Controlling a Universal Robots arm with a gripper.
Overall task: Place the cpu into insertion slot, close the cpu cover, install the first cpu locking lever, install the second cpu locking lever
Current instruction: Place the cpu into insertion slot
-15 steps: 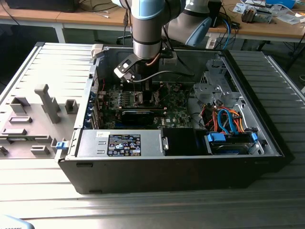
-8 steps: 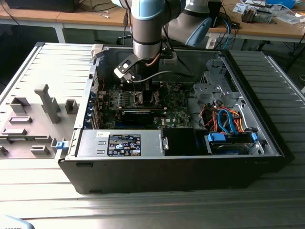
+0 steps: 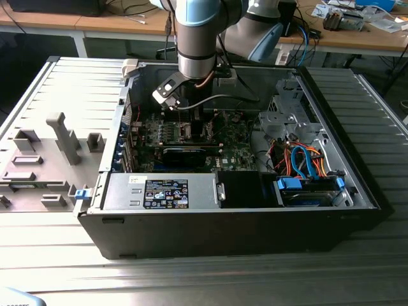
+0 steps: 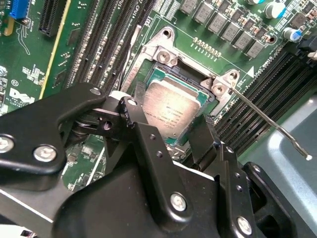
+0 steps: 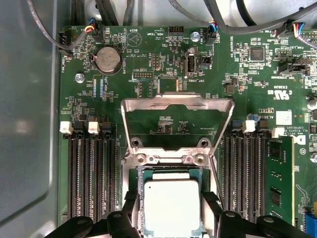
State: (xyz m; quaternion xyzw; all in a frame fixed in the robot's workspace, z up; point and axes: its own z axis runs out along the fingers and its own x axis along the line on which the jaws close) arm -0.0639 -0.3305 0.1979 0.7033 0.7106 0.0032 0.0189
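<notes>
Reaching the arm (image 3: 197,38) down into the open computer case (image 3: 223,233), beside a black expansion card (image 3: 185,153). Hanging the gripper (image 4: 173,112) low over the green motherboard (image 5: 163,74), fingers spread and straddling the cpu (image 5: 172,208). Seeing the cpu lying flat inside the insertion slot (image 5: 168,172), black memory slots (image 5: 91,183) crowding both sides. Finding the cpu cover (image 5: 148,102) swung back open over bare board, and a thin locking lever (image 4: 267,121) sticking out free across the memory slots.
</notes>
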